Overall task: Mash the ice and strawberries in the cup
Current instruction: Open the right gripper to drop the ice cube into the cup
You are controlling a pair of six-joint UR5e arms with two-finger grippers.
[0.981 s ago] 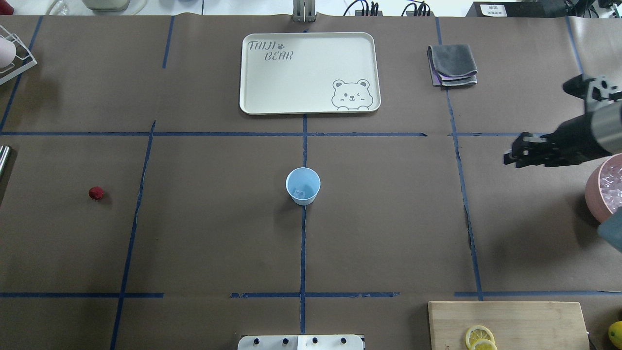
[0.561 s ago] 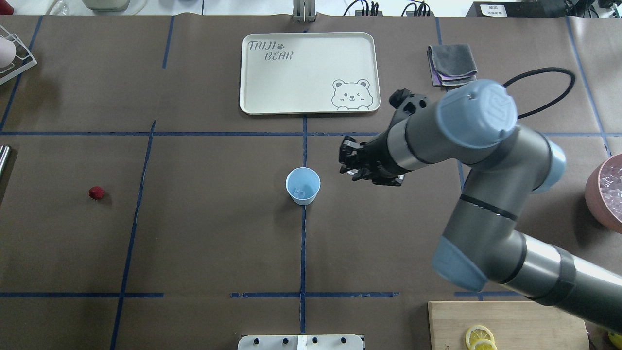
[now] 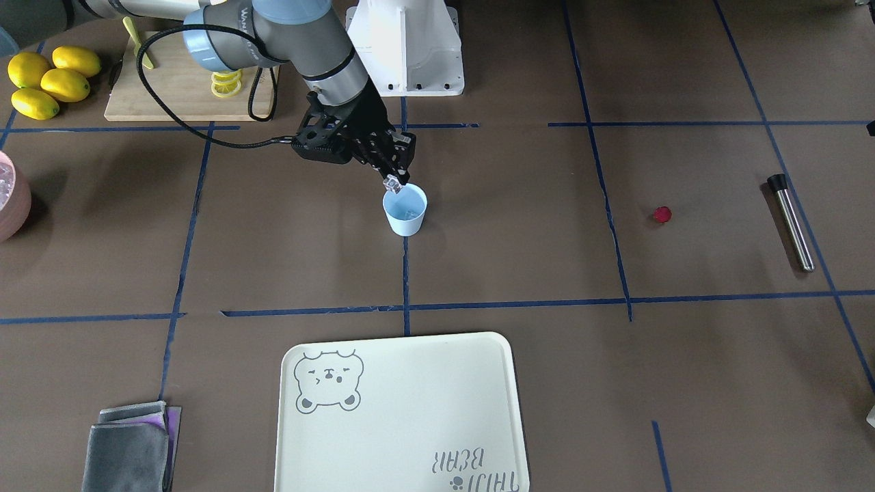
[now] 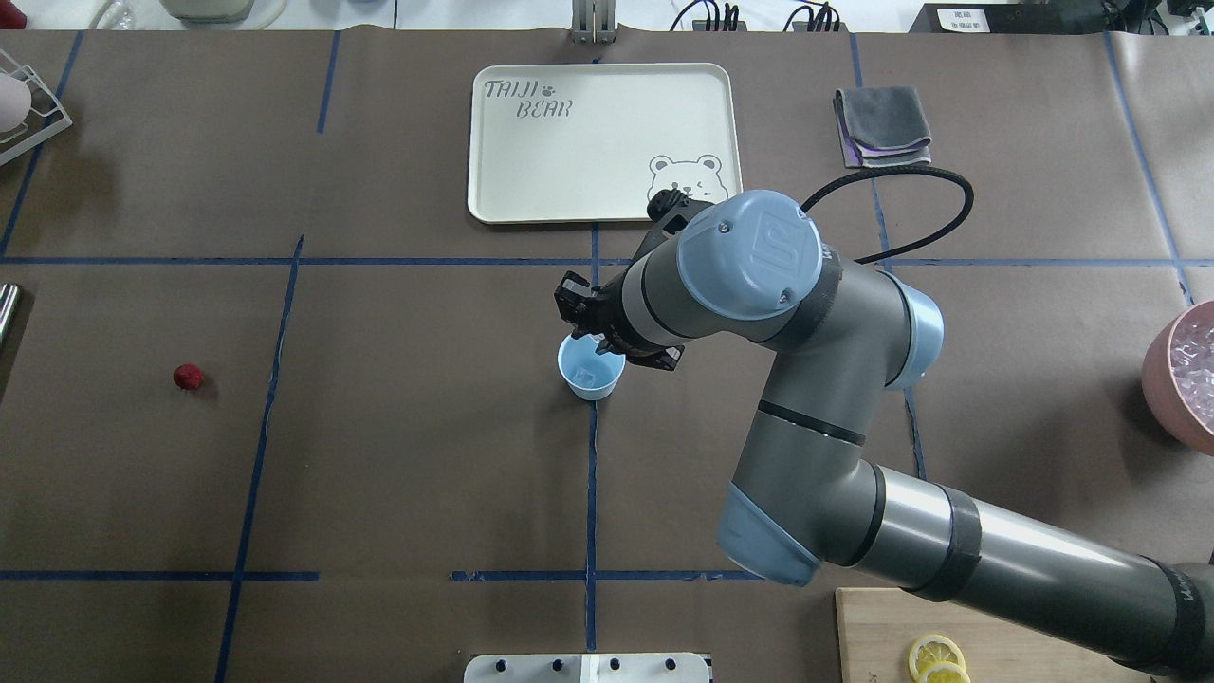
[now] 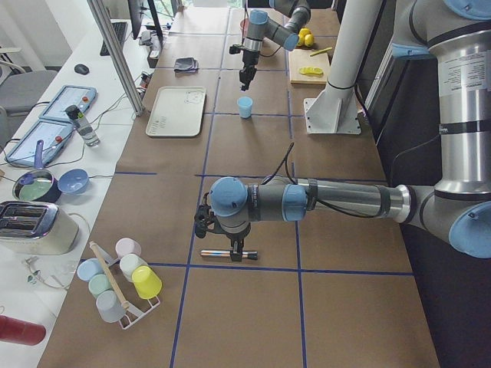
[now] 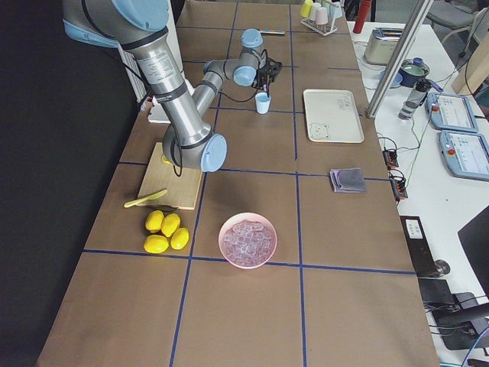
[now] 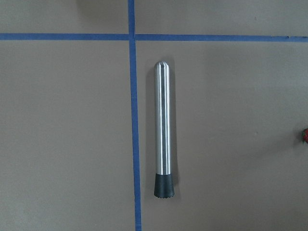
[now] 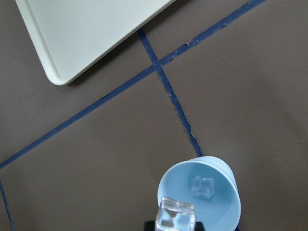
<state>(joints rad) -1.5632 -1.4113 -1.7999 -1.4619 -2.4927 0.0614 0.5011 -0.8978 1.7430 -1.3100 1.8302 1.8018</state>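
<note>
The pale blue cup (image 4: 590,370) stands upright at the table's middle, also in the front view (image 3: 405,212). One ice chunk (image 8: 202,186) lies in it. My right gripper (image 3: 393,179) is shut on another ice cube (image 8: 176,219), held just above the cup's (image 8: 202,197) rim on the robot-side edge. The red strawberry (image 4: 188,377) lies on the table far to the left, apart from both grippers. My left gripper (image 5: 235,250) hovers over a steel muddler (image 7: 162,130); I cannot tell whether it is open or shut.
A cream bear tray (image 4: 601,142) and a folded grey cloth (image 4: 882,126) lie beyond the cup. A pink bowl of ice (image 4: 1186,375) sits at the right edge. A cutting board with lemon slices (image 4: 986,631) is front right.
My right arm has swept from the table's right edge leftward to the cup, and its gripper now holds an ice cube over the rim.
</note>
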